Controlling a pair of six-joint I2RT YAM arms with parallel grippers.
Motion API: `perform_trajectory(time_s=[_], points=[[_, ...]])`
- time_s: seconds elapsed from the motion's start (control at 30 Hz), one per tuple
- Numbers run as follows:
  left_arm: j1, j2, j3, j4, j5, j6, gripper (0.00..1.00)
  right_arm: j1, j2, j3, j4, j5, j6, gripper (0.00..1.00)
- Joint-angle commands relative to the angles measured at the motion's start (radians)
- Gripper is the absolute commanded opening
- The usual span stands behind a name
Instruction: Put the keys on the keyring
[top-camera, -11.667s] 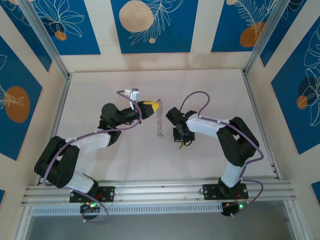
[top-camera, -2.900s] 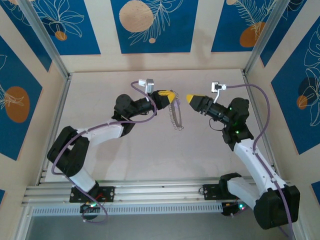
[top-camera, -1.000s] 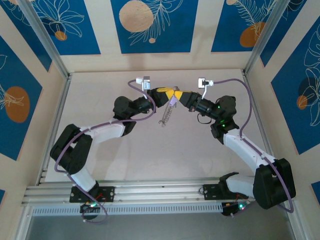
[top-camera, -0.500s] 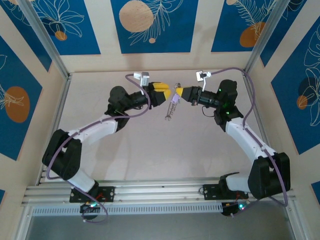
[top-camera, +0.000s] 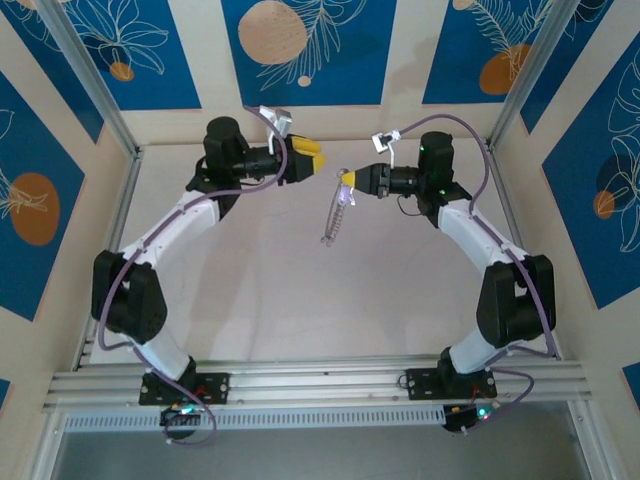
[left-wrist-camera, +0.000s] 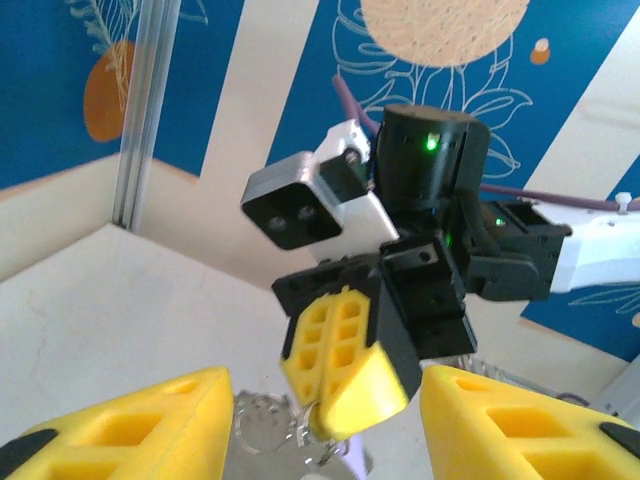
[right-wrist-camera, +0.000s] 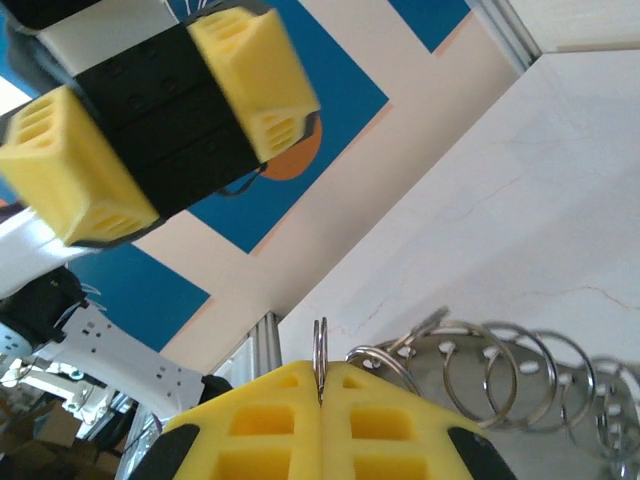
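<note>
Two arms over a pale table (top-camera: 250, 300) lying well below both grippers: left arm (top-camera: 165, 230) and right arm (top-camera: 487, 245), each stretched toward the back wall, tips facing one another.

Left gripper (top-camera: 306, 158) just beside the right one but apart from it, yellow fingers (right-wrist-camera: 255, 75) spread wide, nothing between them. From the right wrist, seen as two yellow blocks up and to the left of the closed tips.

Right gripper (top-camera: 347, 180) pressed together, pinching the top ring of the keyring (top-camera: 334, 216) at the very fingertips. From its own wrist, a thin steel edge standing up out of the seam between the two pads (right-wrist-camera: 265, 415).

Rest of the keyring, a string of linked silvery rings, trailing down and away from that pinch. Lower end hanging clear of the table. From the left wrist, a couple of rings just under the closed yellow tips, framed between the left gripper's own spread fingers.

Key (top-camera: 342, 197): a pale lilac fleck among the upper rings, just below the right fingertips, too small to tell how it sits there.
</note>
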Motion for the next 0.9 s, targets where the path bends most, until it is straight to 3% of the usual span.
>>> perform_trajectory(time_s=[0.0,0.1,0.27,0.87], points=[[0.013,0.055,0.107,-0.196,0.123,0.066,0.50,-0.005,0.030,0.051,-0.049,-0.068,-0.040,0.00],[0.013,0.104,0.187,-0.334,0.152,0.124,0.43,0.000,0.048,0.063,-0.036,-0.068,-0.021,0.00],[0.006,0.135,0.197,-0.367,0.176,0.129,0.36,0.018,0.067,0.076,-0.037,-0.060,-0.014,0.00],[-0.035,0.151,0.166,-0.419,0.160,0.178,0.33,0.041,0.082,0.095,-0.027,-0.051,0.003,0.00]])
